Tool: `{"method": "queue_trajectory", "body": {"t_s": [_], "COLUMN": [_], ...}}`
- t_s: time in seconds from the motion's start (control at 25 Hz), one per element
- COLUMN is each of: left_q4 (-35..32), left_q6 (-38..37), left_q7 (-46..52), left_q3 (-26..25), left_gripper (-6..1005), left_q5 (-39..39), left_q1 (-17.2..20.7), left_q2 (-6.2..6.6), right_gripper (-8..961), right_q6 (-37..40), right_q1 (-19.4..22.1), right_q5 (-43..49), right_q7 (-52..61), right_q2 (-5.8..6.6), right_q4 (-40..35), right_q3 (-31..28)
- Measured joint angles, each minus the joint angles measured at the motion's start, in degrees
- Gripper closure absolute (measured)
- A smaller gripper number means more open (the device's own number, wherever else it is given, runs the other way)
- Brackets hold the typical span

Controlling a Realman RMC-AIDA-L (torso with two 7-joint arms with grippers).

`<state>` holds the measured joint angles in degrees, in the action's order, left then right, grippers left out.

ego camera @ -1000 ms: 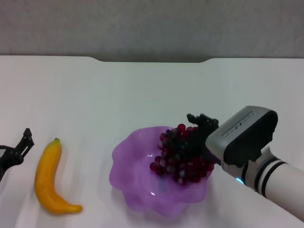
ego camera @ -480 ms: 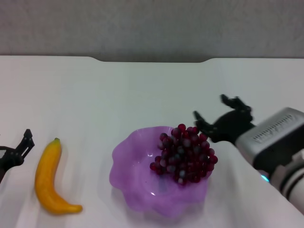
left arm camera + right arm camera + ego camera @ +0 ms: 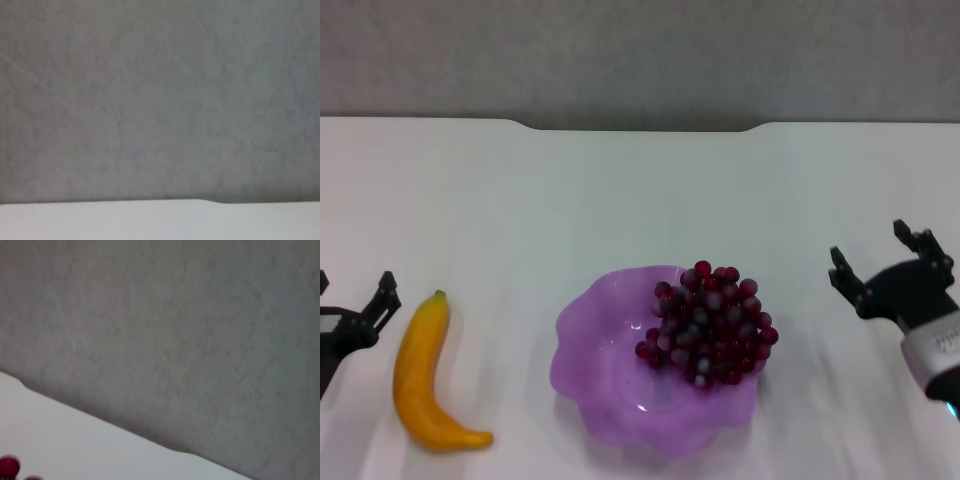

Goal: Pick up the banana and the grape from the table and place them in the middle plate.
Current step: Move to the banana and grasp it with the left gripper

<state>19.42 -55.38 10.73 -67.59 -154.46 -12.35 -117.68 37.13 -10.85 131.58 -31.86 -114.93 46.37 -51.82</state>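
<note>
The grape bunch (image 3: 706, 324) lies in the right half of the purple middle plate (image 3: 605, 385), near the table's front. A few grapes (image 3: 8, 466) show at the edge of the right wrist view. The banana (image 3: 428, 374) lies on the white table (image 3: 620, 190), to the left of the plate. My right gripper (image 3: 885, 262) is open and empty, to the right of the plate and apart from the grapes. My left gripper (image 3: 353, 292) is open at the far left, just left of the banana and not touching it.
The table's notched far edge (image 3: 640, 127) meets a grey wall (image 3: 640, 55). The left wrist view shows only the wall (image 3: 160, 100) and a strip of the table (image 3: 100, 220).
My right gripper has let go of the grape bunch, which now rests in the plate, and has drawn back to the right. My left gripper has edged slightly towards the banana.
</note>
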Motion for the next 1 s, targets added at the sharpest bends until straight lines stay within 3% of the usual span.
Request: {"method": "queue_trajectory", "body": {"t_s": [0.24,0.44,0.6,0.72,0.84,1.0], "left_q4": [2.38,10.78,25.17,35.53,45.58,55.01], "left_q6": [5.03,10.96,24.44,34.42,46.37,66.91], "left_q7": [5.02,5.96,5.29,3.95,0.12,-8.01], "left_q3": [2.04,1.89,0.32,-2.29,-5.37,-10.32], "left_gripper": [154,155,155,156,156,157], "left_q5": [-0.3,-1.61,-4.57,-7.73,-9.37,-6.91], "left_q1": [-0.47,1.39,5.38,8.23,10.73,10.36], "left_q2": [0.45,1.18,2.68,3.05,2.48,1.04], "right_gripper": [133,133,133,133,133,133], "right_q6": [5.61,7.94,9.58,10.05,9.78,9.53], "right_q1": [-2.11,-2.69,-2.93,-3.23,-3.52,-3.94], "right_q5": [0.0,-0.01,-0.11,-0.33,-0.29,-0.22], "right_q7": [3.76,6.4,7.33,9.29,11.0,11.59], "right_q2": [-0.18,-0.26,-0.41,-0.49,-0.48,-0.47], "right_q4": [-7.67,-11.33,-14.02,-15.4,-16.38,-16.99], "right_q3": [4.93,7.07,8.12,8.72,8.85,9.68]}}
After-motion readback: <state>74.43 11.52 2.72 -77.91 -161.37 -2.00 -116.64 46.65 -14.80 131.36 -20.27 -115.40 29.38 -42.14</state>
